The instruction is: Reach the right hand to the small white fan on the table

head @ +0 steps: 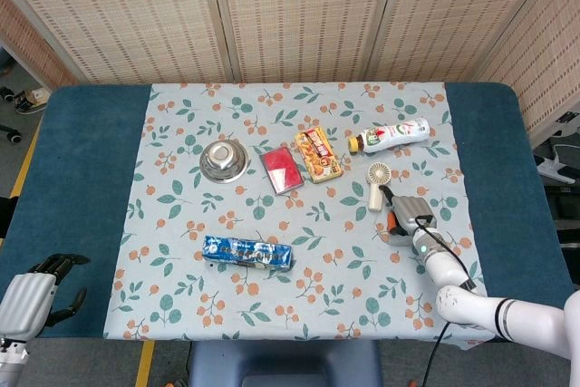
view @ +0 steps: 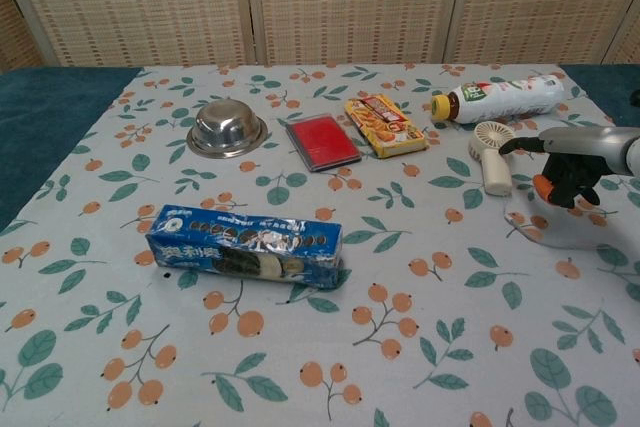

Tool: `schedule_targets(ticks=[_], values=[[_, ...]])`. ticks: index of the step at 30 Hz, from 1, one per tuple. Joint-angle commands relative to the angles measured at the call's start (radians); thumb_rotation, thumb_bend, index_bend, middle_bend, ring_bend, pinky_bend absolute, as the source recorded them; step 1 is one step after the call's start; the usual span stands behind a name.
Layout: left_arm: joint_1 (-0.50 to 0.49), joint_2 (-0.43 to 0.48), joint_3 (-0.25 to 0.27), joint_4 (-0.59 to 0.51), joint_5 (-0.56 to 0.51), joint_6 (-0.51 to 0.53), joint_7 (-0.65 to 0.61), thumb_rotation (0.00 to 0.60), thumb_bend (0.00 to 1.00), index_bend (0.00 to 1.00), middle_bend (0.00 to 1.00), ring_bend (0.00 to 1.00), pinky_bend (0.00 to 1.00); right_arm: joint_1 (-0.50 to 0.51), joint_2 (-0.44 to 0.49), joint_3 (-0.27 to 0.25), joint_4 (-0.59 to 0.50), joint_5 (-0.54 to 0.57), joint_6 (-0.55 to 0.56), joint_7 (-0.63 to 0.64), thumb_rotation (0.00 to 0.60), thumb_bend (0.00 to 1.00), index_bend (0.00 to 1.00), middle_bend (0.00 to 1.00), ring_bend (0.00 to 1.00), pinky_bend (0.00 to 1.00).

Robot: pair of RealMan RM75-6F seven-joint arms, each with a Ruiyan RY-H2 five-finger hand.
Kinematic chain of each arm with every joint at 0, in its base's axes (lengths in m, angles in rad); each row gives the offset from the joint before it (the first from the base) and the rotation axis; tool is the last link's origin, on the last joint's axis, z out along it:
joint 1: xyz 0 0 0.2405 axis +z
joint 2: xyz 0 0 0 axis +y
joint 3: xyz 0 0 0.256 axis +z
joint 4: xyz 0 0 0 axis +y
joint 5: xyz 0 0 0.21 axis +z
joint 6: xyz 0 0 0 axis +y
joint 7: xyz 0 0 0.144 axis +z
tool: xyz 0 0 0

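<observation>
The small white fan (head: pixel 376 182) (view: pixel 491 152) lies flat on the floral cloth, its round head toward the far edge and its handle toward me. My right hand (head: pixel 408 214) (view: pixel 572 163) hovers just to the right of the fan's handle, its index fingertip touching the fan, with its dark fingers curled downward and nothing in them. My left hand (head: pixel 36 289) hangs low at the near left corner of the table, fingers bent and holding nothing; the chest view does not show it.
A drink bottle (head: pixel 391 135) lies just behind the fan. An orange snack box (head: pixel 317 155), a red case (head: pixel 282 169) and a steel bowl (head: pixel 223 160) sit in a row to the left. A blue biscuit pack (head: pixel 247 253) lies near the front.
</observation>
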Motion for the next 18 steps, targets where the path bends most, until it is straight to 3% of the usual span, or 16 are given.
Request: schedule_targets(ticks=[1, 12, 18], values=[[0.001, 0.001, 0.0, -0.001, 0.001, 0.001, 0.0, 0.6, 0.39, 0.31, 0.32, 0.25, 0.43, 0.001, -0.006, -0.003, 0.012, 0.006, -0.006, 0.003, 0.6, 0.71, 0.04, 0.75, 0.6, 0.68], [0.001, 0.003, 0.0, -0.002, 0.001, 0.001, 0.0, 0.6, 0.39, 0.31, 0.32, 0.25, 0.43, -0.007, -0.005, -0.005, 0.021, -0.013, -0.005, 0.02, 0.6, 0.71, 0.04, 0.75, 0.6, 0.68], [0.001, 0.003, 0.002, -0.003, 0.004, 0.0, 0.002, 0.6, 0.39, 0.31, 0.32, 0.25, 0.43, -0.074, 0.054, -0.03, -0.085, -0.155, 0.113, 0.04, 0.6, 0.71, 0.04, 0.75, 0.6, 0.68]])
